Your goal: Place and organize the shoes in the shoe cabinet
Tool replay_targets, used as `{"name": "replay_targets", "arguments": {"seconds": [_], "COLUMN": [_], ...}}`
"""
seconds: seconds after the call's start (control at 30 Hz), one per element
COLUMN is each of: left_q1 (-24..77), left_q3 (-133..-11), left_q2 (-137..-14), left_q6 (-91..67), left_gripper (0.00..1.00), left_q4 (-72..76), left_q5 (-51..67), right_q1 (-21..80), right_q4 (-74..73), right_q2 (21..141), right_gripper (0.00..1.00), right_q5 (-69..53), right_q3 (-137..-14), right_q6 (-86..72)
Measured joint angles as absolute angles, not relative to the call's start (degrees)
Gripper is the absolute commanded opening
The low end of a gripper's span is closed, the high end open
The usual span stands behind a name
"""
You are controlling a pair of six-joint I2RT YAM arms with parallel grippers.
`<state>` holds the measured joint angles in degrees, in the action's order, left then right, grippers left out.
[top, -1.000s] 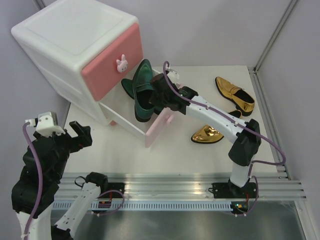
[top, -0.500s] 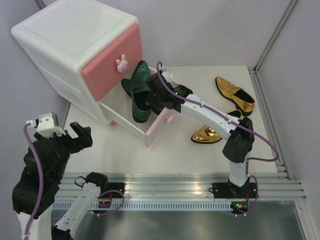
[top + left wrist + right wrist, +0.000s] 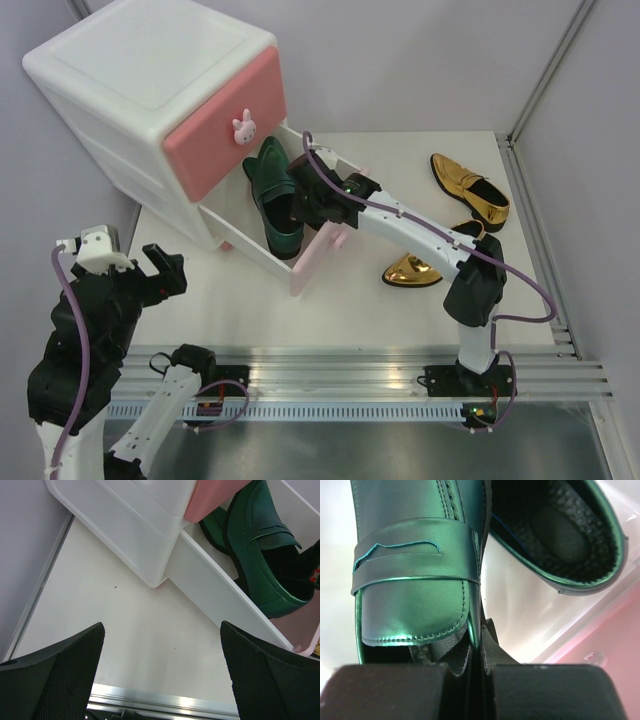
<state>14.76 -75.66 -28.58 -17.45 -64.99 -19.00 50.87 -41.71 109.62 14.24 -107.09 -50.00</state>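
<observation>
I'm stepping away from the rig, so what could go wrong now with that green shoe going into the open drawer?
The right claw pinches only the thin rim of the green shoe, so it could slip or tip over. It hangs close beside the other green shoe and might settle on top. The arm reaches over the drawer front and could bump it when pulling out.

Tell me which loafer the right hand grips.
The glossy dark green loafer showing its strap, its edge pinched by the right hand; the other green loafer lies free.
</observation>
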Motion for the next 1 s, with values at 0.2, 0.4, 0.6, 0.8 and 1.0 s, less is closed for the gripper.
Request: {"name": "replay_targets", "arguments": {"seconds": [0.2,0.4,0.6,0.8,1.0], "left_q1": [14.8,14.8,14.8,14.8,14.8], "left_q3": [-75.1,-74.8,-74.3,-73.7,-73.7], "left_q2": [-28.6,-28.6,-28.6,-28.7,-29.8], "left_q6": [-17.5,-17.5,-17.4,-17.4,-17.4], "left_gripper": [1.0,1.0,1.0,1.0,1.0], "left_q4": [-64.7,-64.6,-64.6,-64.6,-64.6], "left_q5": [-19.0,-19.1,-19.5,-19.5,-19.5], "right_q1": [50.9,50.9,50.9,50.9,50.1], "right_q4": [-46.0,-49.4,-51.7,-50.2,-44.6], "right_q2": [114.5,118.8,118.9,118.9,118.9], "right_gripper": [0.0,0.0,0.0,0.01,0.0], "right_q5": [10.9,8.4,6.9,5.3,2.0], "right_q3": [-115.0,-120.7,-121.1,-120.0,-112.8], "right_q6": [-41.7,-31.1,-20.4,-13.9,-13.0]}}
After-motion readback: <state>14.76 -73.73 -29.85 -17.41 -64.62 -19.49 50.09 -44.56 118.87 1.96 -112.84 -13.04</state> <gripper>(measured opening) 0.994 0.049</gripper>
